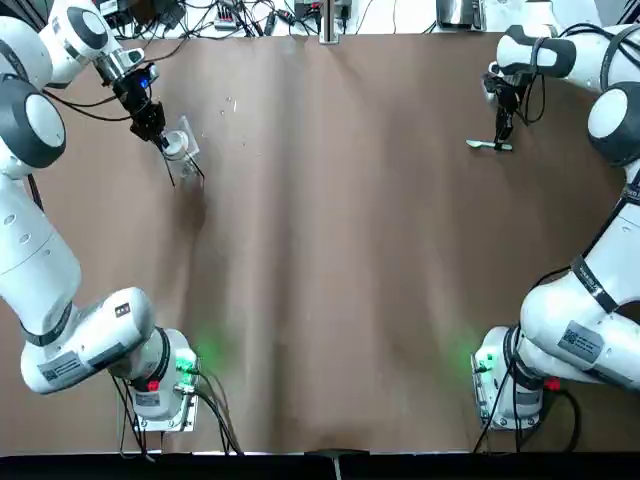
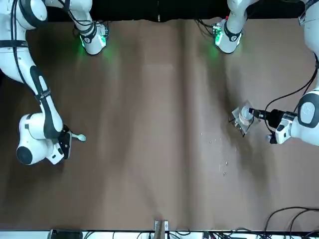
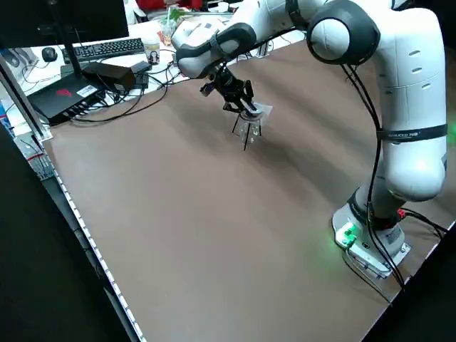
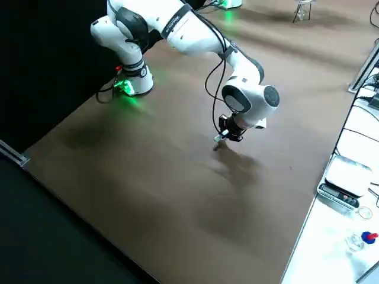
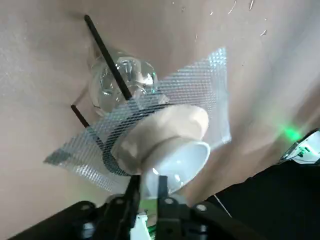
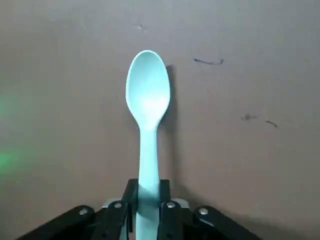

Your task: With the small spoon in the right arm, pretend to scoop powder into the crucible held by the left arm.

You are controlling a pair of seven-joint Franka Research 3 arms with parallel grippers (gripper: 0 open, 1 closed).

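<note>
Pale-green, likely plastic: pinching the small spoon [image 6: 148, 95] by the handle end with the right gripper [image 6: 148, 192], fingers pressed together on it. Hanging low at the far right of the counter [image 1: 340, 250]; cannot tell if touching. Running its long axis straight out from the fingers, pointing the bowl toward the left arm's side, hollow facing up. Judging it light, stiff and a bit slick, so best taking hold well back on the handle and leaving the bowl free.

Pinching the crucible [image 5: 182, 157] at its rim with the left gripper [image 5: 146, 182], fingers closed on the thin edge, at the counter's far left. Sitting on or just over the wire gauze [image 5: 200, 90] atop a tripod [image 5: 107, 55], with a glass vessel [image 5: 117, 80] beneath; cannot tell which. Facing its mouth toward the gripper's side. Judging it white porcelain: hard, smooth, brittle, prone to slipping from a rim pinch. Sitting well apart from the spoon.
</note>
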